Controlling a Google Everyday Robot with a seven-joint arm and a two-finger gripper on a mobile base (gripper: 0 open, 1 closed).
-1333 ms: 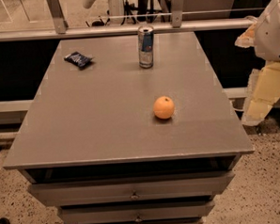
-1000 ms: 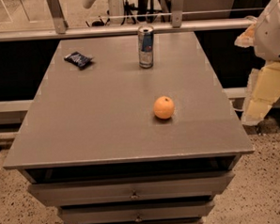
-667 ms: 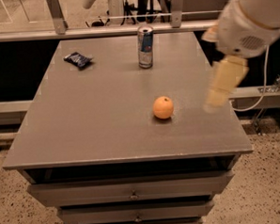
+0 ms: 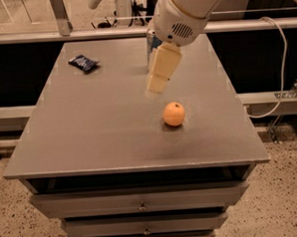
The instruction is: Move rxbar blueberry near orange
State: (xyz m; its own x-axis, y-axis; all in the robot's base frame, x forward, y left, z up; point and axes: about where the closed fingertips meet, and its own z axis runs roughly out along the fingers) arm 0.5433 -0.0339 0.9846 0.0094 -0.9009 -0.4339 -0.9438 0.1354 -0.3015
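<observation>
The rxbar blueberry (image 4: 83,63), a small flat dark blue wrapper, lies at the far left of the grey table (image 4: 89,138). The orange (image 4: 174,114) sits right of the table's middle, nearer the front. My gripper (image 4: 157,82), cream-coloured, hangs from the white arm above the middle of the table, just up and left of the orange and well right of the bar. It holds nothing that I can see.
A blue-and-silver can (image 4: 150,46) stands at the far middle, mostly hidden behind my arm. Drawers (image 4: 141,206) run below the table's front edge. A white cable (image 4: 281,58) hangs to the right. A metal railing (image 4: 58,15) runs behind the table.
My arm has swung in from the right edge to above the table's middle, now covering most of the can. The bar and the orange have not moved.
</observation>
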